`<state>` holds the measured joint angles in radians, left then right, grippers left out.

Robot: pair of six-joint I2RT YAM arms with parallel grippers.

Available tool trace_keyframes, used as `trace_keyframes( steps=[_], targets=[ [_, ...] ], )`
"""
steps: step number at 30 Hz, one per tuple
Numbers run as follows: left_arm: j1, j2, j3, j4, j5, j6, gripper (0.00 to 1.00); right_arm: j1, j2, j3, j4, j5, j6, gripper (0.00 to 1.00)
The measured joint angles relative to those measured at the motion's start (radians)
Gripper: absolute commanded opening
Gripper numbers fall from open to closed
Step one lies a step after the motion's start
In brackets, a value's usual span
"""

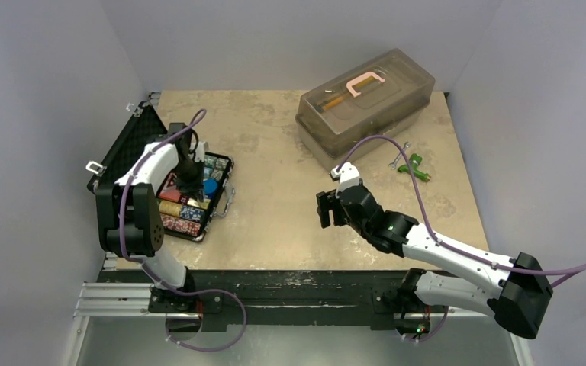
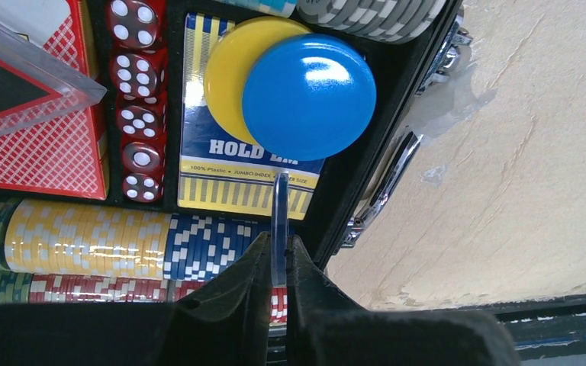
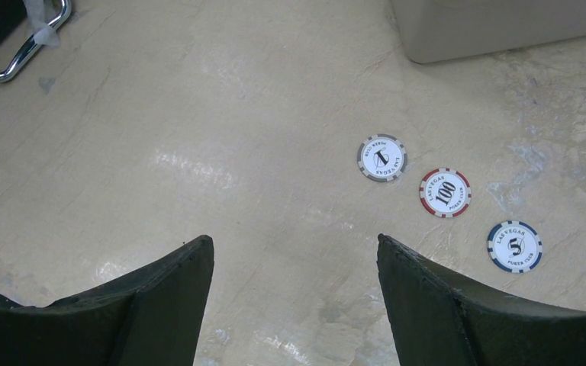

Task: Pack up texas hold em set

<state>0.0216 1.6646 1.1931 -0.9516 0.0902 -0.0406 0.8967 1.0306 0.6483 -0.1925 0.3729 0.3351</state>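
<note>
Over the open case: left fingers [image 2: 265,259] are pinched shut on a thin clear piece [image 2: 278,210]. It stands upright and shows edge-on, so I can't tell its outline.
Which way from there: straight ahead of the tips, just past the piece's top edge, sits the blue disc [image 2: 309,95]. It overlaps a yellow disc [image 2: 225,69], and both lie flat on the blue card box [image 2: 221,179]. My guess is the clear one goes down in that same pocket.
Case contents: red dice [image 2: 139,114] run in a column beside that box. The red card box [image 2: 38,152] has the triangular token [image 2: 23,80] over it, and rows of chips [image 2: 84,238] lie on edge nearer the fingers.
Case itself: black briefcase [image 1: 139,130] at the left side of the surface [image 1: 275,213], lid open and tipped back to the left.
Loose chips: grey chip [image 3: 382,157], red chip [image 3: 445,192] and blue chip [image 3: 514,245] lie flat on the surface in a slanting line, apart from each other. They're ahead and to the right of the right fingers [image 1: 325,210].
Right fingers: spread wide, holding nothing, hovering above the surface.
Nearer arm: the right one for those three, easily. The left is at the case.
Further out: grey tub [image 1: 366,95] and green-handled tool [image 1: 414,168] at the far right, not part of the set.
</note>
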Motion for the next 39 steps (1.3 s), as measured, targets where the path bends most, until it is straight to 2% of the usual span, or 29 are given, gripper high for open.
trace_keyframes(
  steps=[5, 16, 19, 22, 28, 32, 36, 39],
  targets=[
    [0.011, 0.023, 0.004, -0.009, -0.009, 0.0, 0.24, 0.0, 0.0, 0.0, 0.0, 0.0, 0.0, 0.75],
    [0.022, 0.039, 0.004, -0.011, -0.04, -0.01, 0.36, 0.0, 0.002, 0.0, 0.0, 0.0, 0.0, 0.75],
    [0.022, 0.036, 0.004, -0.008, -0.053, -0.017, 0.46, 0.0, 0.003, 0.0, 0.0, 0.0, 0.0, 0.75],
    [0.022, 0.027, 0.004, -0.006, -0.065, -0.026, 0.51, 0.0, 0.004, 0.0, 0.0, 0.0, 0.0, 0.75],
    [0.022, -0.027, 0.004, 0.005, -0.13, -0.039, 0.52, 0.0, 0.013, 0.0, 0.001, 0.001, 0.0, 0.75],
    [0.023, -0.163, -0.013, 0.041, -0.157, -0.072, 0.52, 0.0, 0.013, 0.0, 0.005, 0.004, 0.001, 0.75],
    [0.021, -0.449, -0.058, 0.126, -0.09, -0.144, 0.53, 0.0, 0.013, -0.006, 0.01, 0.023, 0.014, 0.75],
    [0.012, -0.634, -0.063, 0.199, -0.015, -0.23, 0.66, 0.0, 0.013, -0.024, 0.014, 0.038, 0.037, 0.75]
  ],
)
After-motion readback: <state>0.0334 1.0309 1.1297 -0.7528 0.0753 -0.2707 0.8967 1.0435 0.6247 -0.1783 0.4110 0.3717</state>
